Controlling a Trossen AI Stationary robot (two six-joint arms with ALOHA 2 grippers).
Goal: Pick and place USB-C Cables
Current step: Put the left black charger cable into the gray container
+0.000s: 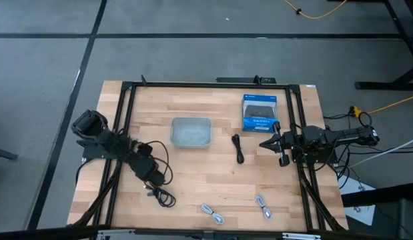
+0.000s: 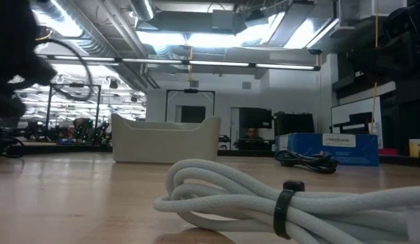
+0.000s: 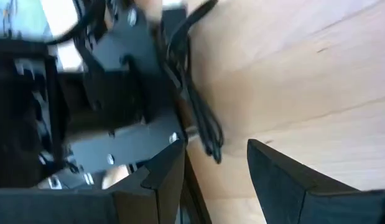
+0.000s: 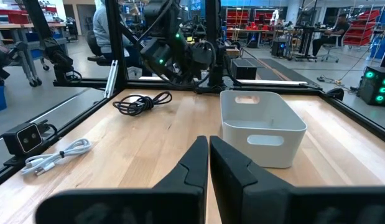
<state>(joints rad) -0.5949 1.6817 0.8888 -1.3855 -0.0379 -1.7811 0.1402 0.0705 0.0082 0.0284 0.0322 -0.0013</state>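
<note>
Four cables lie on the table. One black cable (image 1: 238, 148) rests between the tray and my right gripper (image 1: 265, 143), which is shut and hovers beside the blue box; it also shows in the low view. A second black cable (image 1: 163, 197) lies coiled at the near left, just past my open left gripper (image 1: 153, 180). In the left wrist view this cable (image 3: 195, 106) runs beyond the open fingers (image 3: 215, 148). Two white cables (image 1: 213, 213) (image 1: 263, 207) lie by the near edge; one fills the low view (image 2: 264, 196).
A white tray (image 1: 191, 131) stands mid-table and also shows in the right wrist view (image 4: 260, 127). The blue box (image 1: 260, 112) lies to its right. A black frame rail (image 1: 119, 133) runs along the table's left side beside my left arm. People sit in the room beyond.
</note>
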